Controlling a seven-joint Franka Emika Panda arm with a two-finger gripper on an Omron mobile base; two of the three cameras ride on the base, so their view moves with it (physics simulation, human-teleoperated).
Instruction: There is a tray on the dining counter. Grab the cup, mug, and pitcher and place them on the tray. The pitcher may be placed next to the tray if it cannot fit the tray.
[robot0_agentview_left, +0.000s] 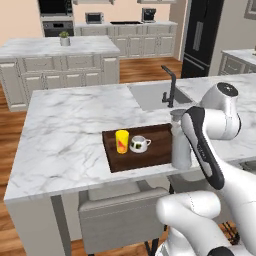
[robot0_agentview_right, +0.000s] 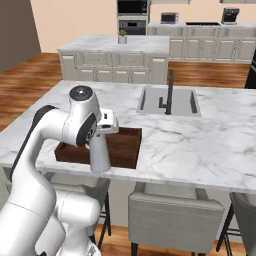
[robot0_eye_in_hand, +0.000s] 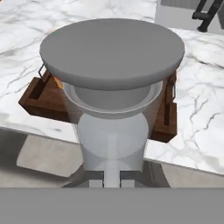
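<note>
The dining counter (robot0_agentview_left: 75, 125), a big white marble bench with grey veins, has an inset sink (robot0_agentview_left: 152, 95) and a black faucet (robot0_agentview_left: 171, 86). The tray (robot0_agentview_left: 150, 155) is dark wood, rectangular with a low rim, near the front edge. Tall slim grey pitcher (robot0_agentview_left: 181, 145) is held up over the tray's front edge, half hidden by the arm. The claw (robot0_eye_in_hand: 112, 177) is pinched narrow on it, right below its flat lid. Yellow cup (robot0_agentview_left: 122, 141) and squat white mug (robot0_agentview_left: 139, 144) sit side by side on the tray.
</note>
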